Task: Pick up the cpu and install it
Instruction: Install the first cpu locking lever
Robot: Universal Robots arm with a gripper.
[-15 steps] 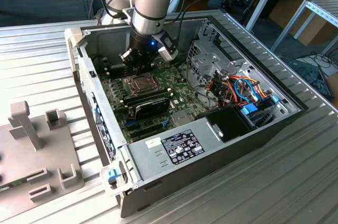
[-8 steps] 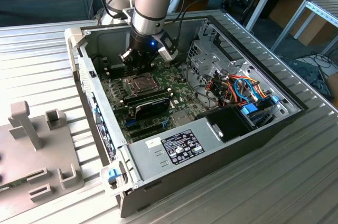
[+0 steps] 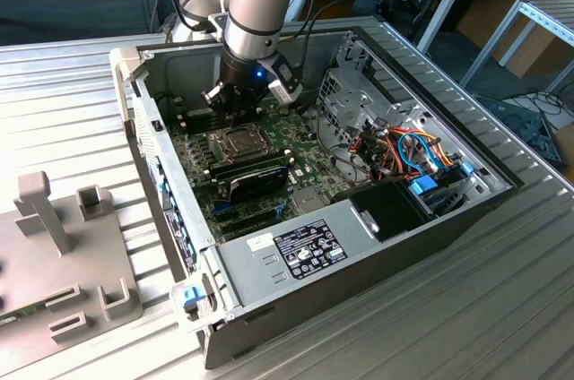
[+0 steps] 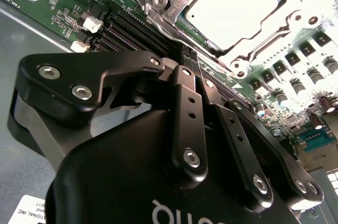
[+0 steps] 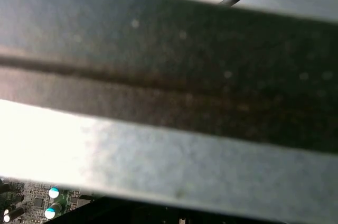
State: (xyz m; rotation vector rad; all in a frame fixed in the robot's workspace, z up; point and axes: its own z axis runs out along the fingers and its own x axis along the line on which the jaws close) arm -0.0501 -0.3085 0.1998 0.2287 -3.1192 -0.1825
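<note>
The text XDP can be read on the motherboard.

You have the cpu [image 4: 232, 3] lying in the socket [image 4: 174, 2] on the motherboard [image 3: 269, 169], inside the computer case [image 3: 448, 210]. The gripper [image 3: 235, 104] hangs just behind the socket, memory sticks [image 3: 256, 174] sit before it, and the drive bay [image 3: 404, 151] lies toward the exterior view's right.

The gripper [image 3: 240, 104] hangs inside the open computer case [image 3: 170, 210], just above the motherboard [image 3: 309, 165]. The socket frame [image 3: 235, 141] lies close below it. The drive cage [image 3: 359, 98] and cable bundle [image 3: 408, 151] crowd the exterior view's right; the case wall bounds the left.
</note>
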